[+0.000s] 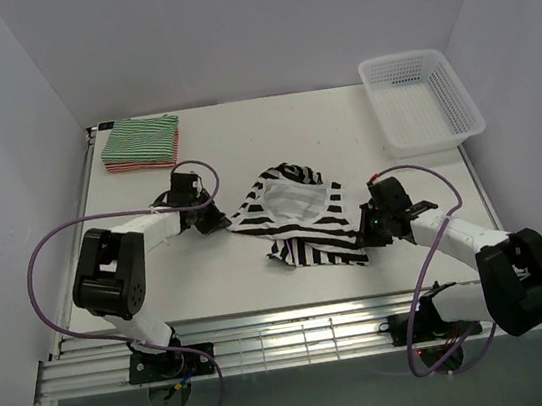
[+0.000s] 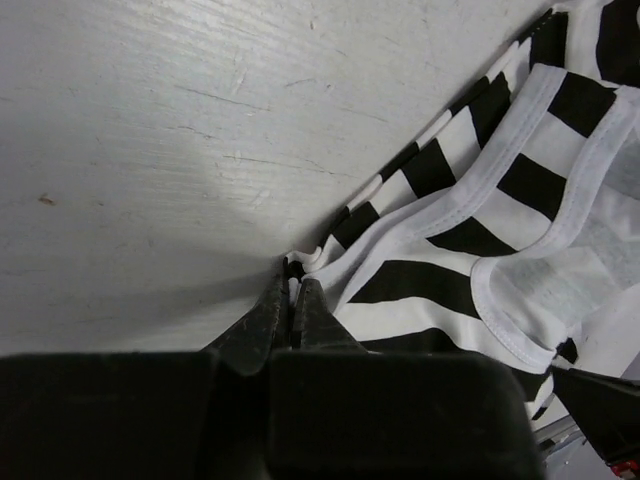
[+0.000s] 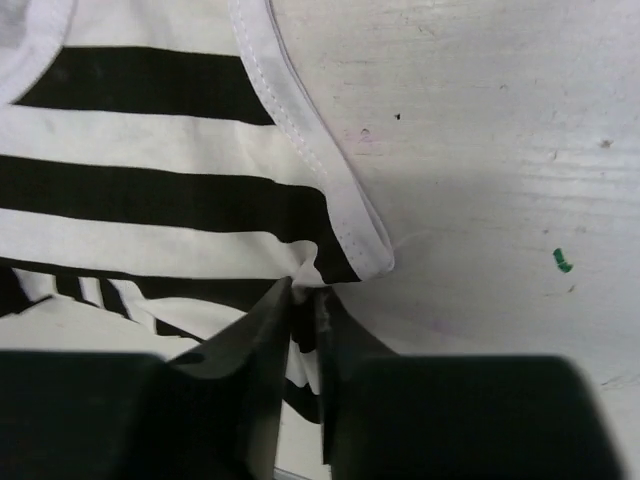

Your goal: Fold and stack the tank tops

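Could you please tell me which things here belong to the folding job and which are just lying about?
Job:
- black-and-white top, pinched at opposite edges by left tool and right tool
- green top, folded, on red top

Lying about:
- basket

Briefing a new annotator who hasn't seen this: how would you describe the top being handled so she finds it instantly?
In the middle of the table lies a crumpled tank top, pinched at opposite edges by the left pincer and right pincer. Broad black-and-white stripes separate it from the thin-striped folded tops in the far left corner.
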Motion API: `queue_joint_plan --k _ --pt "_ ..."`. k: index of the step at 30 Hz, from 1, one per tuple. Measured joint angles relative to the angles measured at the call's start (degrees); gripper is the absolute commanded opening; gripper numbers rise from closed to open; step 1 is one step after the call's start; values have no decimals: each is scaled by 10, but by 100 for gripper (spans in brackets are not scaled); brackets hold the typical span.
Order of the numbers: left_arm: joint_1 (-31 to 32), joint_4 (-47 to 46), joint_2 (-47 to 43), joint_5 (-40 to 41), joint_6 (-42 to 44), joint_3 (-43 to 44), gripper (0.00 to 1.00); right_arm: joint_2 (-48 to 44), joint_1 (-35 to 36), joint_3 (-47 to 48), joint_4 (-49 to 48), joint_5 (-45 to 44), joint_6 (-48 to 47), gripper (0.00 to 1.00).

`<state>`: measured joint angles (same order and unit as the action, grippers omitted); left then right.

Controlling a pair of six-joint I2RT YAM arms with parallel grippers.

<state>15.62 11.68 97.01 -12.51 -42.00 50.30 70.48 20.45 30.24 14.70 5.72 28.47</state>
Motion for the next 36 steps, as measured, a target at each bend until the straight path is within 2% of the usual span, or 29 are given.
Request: queue_joint_plan --k 5,8,12,16,22,27,30,33,36 --pt "2 7 -66 0 2 0 0 -5 28 39 35 -65 -3 8" --pt "4 2 -167 2 2 2 0 -65 37 95 49 -84 -31 8" --pt "8 -5 -298 9 2 18 0 -162 40 183 39 -61 -65 8" --pt "11 11 -400 15 6 84 0 -235 41 285 36 -34 -97 8" --pt "11 28 -490 16 21 227 0 -271 41 452 63 20 -141 8" --pt "14 30 -523 16 34 318 0 -286 41 545 63 69 -160 8" --pt "14 28 -519 27 41 340 0 -286 41 557 60 63 -168 8" --pt "14 35 -480 60 50 346 0 -257 41 554 60 33 -175 8" --pt "14 47 -391 107 57 344 0 -197 41 541 52 -7 -182 8"
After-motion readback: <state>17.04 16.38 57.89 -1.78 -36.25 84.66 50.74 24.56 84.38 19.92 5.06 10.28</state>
